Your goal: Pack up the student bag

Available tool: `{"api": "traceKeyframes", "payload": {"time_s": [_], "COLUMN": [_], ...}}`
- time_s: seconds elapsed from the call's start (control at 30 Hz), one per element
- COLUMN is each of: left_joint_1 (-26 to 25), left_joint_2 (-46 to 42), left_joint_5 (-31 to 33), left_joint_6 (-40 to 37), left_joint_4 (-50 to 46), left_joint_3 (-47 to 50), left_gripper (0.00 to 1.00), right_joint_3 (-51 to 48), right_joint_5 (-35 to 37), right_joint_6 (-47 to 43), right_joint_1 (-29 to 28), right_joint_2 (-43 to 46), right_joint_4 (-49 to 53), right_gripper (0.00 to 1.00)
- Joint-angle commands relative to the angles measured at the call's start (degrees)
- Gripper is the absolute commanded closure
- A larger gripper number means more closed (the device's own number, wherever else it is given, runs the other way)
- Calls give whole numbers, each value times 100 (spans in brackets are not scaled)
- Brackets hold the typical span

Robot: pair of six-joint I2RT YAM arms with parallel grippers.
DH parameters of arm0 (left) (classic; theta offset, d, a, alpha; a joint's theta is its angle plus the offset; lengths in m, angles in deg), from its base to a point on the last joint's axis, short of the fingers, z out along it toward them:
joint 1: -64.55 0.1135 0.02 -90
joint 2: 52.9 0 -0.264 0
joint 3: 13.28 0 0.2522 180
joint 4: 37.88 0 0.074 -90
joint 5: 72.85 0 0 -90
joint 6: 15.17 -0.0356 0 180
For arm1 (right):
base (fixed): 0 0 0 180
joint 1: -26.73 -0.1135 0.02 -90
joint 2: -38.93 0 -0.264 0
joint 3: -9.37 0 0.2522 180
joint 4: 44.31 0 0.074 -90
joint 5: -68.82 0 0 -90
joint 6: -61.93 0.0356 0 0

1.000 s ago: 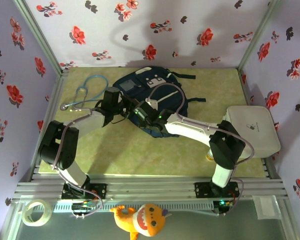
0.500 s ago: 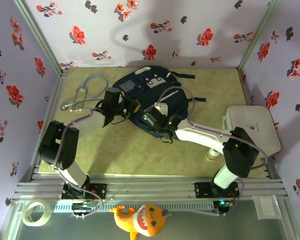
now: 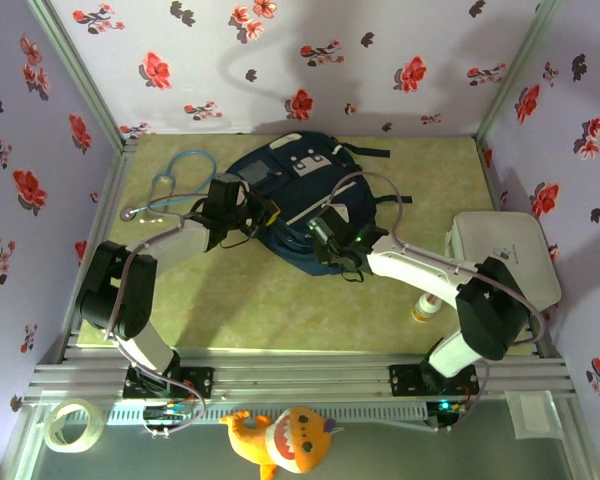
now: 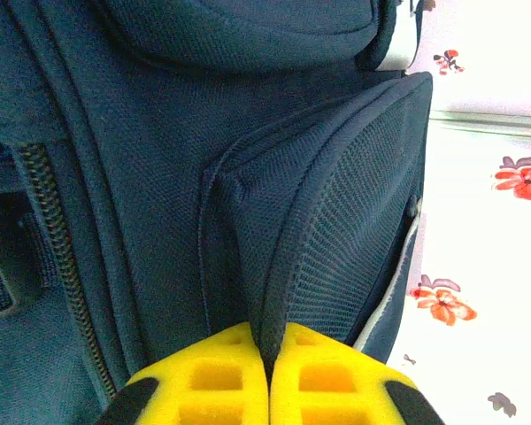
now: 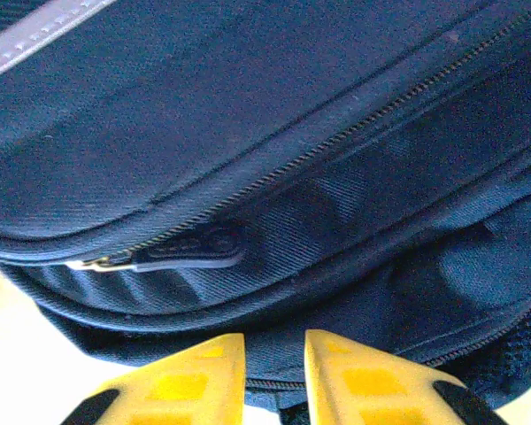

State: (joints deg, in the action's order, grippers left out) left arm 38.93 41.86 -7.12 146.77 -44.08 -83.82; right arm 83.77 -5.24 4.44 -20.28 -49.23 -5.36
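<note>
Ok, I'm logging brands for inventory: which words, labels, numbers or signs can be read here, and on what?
Nothing legible.
On the student bag, white patches: dark marks, too small to read.
On the white case: small dark logo, too small to read.
On the zipper pull: any marking too blurred.

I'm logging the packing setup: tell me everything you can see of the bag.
The bag is dark navy woven fabric with white trim and patches. It lies flat at the table's far middle, straps trailing right. One zip looks closed beside its pull. The left gripper, jaws shut, pinches the mesh side pocket's edge; the right gripper's jaws stand slightly apart near that zip.
</note>
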Motion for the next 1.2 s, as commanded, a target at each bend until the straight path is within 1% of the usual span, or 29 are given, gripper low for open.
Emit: {"api": "traceKeyframes", "payload": {"time_s": [0.0, 0.1, 0.2, 0.27, 0.4, 0.5, 0.67, 0.73, 0.8, 0.87, 1.03, 1.17], "left_joint_1": [49, 46, 46, 45, 56, 66, 66, 61, 65, 61, 64, 65], "left_joint_2": [-228, -230, -238, -268, -348, -355, -340, -319, -318, -316, -265, -249], "left_joint_5": [-174, -179, -185, -230, -274, -324, -385, -384, -386, -382, -353, -351], "left_joint_6": [-310, -317, -203, -72, 262, 529, 687, 706, 707, 703, 711, 665], "left_joint_4": [-1, -30, 6, 113, 405, 666, 835, 840, 858, 886, 916, 811], "left_joint_3": [-281, -340, -389, -378, -282, -196, -159, -159, -161, -147, -141, -159], "left_gripper": [100, 100, 100, 100, 100, 100, 100, 100, 100, 100, 100, 100], "right_joint_3": [81, -113, -162, -72, 126, 255, 431, 512, 552, 563, 455, 330], "right_joint_5": [-94, -99, -236, -216, -884, -1259, -1930, -2070, -2208, -2379, -2451, -2289], "right_joint_6": [-613, -1056, -1510, -1676, -1831, -1927, -2153, -2226, -2249, -2259, -2280, -2318], "right_joint_1": [-8, 2, 69, 149, 456, 566, 710, 710, 710, 714, 710, 710], "right_joint_2": [233, 510, 584, 542, 286, 89, -200, -305, -385, -430, -353, -315], "right_joint_4": [29, -133, -260, -285, -462, -585, -783, -796, -844, -850, -824, -907], "right_gripper": [66, 52, 46, 43, 41, 36, 33, 33, 33, 36, 51, 62]}}
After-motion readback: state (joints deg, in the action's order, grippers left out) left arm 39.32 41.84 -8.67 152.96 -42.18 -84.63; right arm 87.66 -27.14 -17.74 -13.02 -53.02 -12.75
